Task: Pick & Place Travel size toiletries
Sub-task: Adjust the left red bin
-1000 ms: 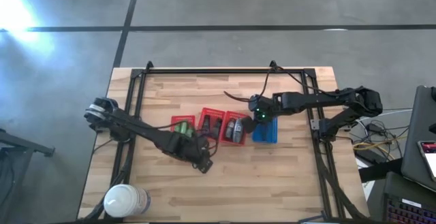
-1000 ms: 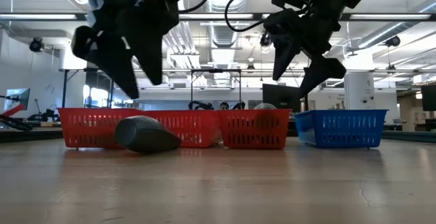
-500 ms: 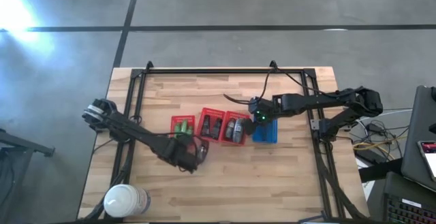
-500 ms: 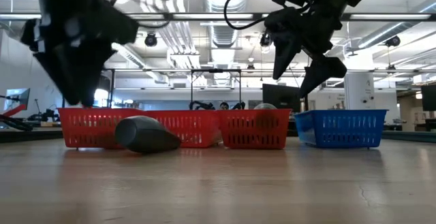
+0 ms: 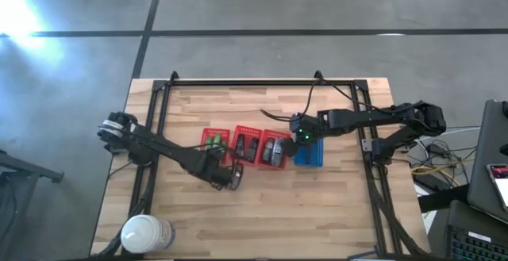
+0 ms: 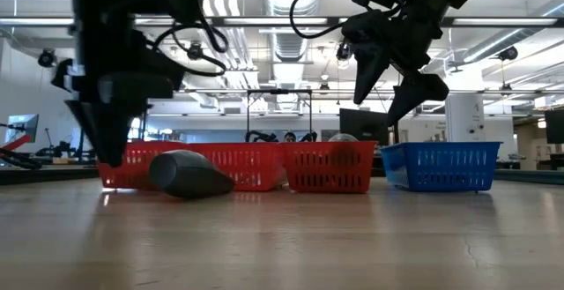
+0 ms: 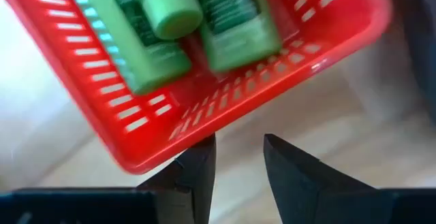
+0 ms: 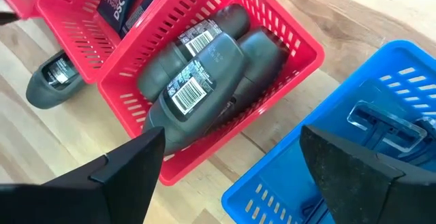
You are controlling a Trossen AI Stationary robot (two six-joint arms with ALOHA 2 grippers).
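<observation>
One dark grey bottle (image 6: 189, 174) lay loose on the table (image 5: 317, 205), just in front of the red baskets (image 5: 242, 147) — the rest were already sorted. The left gripper (image 7: 235, 163) hung beside it at the green-bottle basket (image 7: 225, 108), fingers slightly parted, empty. Best approach, I judged: swing over the bottle, straddle its width, close gently. The right gripper (image 8: 231, 163) hovered spread wide above the blue basket (image 8: 354, 156).

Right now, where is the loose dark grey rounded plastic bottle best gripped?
Across its thick middle, straight down from above: the dark grey rounded plastic bottle lies on its side on the wooden table, tapering at one end, red mesh baskets close behind.
</observation>
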